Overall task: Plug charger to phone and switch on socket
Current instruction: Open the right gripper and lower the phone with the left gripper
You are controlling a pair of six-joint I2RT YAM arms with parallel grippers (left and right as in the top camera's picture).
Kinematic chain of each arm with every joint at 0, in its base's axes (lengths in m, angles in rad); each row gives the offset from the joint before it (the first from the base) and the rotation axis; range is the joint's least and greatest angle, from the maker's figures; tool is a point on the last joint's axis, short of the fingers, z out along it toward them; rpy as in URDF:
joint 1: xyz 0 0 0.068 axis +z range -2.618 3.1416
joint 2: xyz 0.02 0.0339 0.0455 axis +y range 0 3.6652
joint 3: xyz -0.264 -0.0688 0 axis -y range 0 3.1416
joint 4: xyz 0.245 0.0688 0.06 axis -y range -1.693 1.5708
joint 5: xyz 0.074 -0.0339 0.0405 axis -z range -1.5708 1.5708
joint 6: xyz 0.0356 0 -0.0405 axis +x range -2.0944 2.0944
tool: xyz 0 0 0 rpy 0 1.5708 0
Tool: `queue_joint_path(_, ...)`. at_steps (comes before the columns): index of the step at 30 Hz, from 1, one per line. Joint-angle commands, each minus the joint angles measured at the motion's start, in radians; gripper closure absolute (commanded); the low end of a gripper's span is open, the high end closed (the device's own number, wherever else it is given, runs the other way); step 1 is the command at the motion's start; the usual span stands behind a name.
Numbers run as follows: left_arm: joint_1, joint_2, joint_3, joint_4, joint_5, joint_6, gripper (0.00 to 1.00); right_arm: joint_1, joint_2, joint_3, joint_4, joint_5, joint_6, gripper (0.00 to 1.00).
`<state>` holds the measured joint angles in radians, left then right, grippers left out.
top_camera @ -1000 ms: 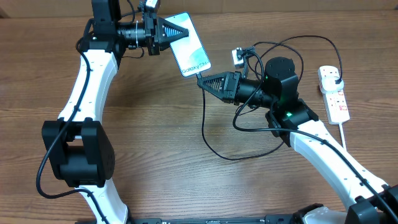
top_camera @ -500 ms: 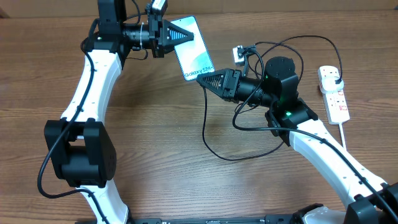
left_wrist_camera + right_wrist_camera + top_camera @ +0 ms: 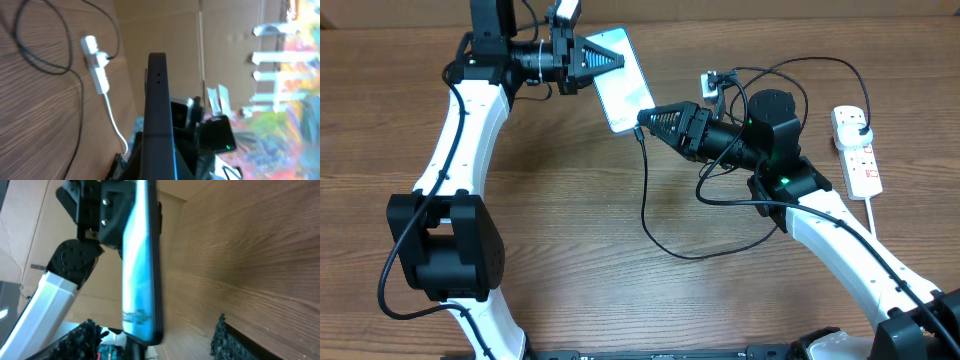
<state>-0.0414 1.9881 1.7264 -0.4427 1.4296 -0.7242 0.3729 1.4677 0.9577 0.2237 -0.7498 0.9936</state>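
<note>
Wood-grain table (image 3: 570,250). Left fingers (image 3: 605,60) clamp slim blue-screened phone (image 3: 625,88); right fingers (image 3: 655,120) open beside thin black charger cable (image 3: 646,200) at phone's end. Overhead and right wrist show screen; left wrist edge-on. White power strip (image 3: 855,150) far right.

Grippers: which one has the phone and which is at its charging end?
The left gripper clamps the phone at its top end. The right gripper sits at the bottom edge, where the charger cable meets it.

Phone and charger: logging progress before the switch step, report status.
Left pincer shut on phone, held off table. Right pincer opens beside charger tip at phone's lower edge. Charger tip is in the socket.
</note>
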Motion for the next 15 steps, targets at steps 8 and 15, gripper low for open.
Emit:
queue_joint_path(8, 0.004, 0.002, 0.003, -0.370, -0.356, 0.267, 0.96, -0.004, 0.008, 0.011, -0.062, 0.015, -0.044, 0.22)
queue_joint_path(15, 0.003, 0.002, 0.003, -0.479, -0.518, 0.387, 0.96, -0.004, 0.008, 0.011, -0.159, 0.016, -0.108, 0.20)
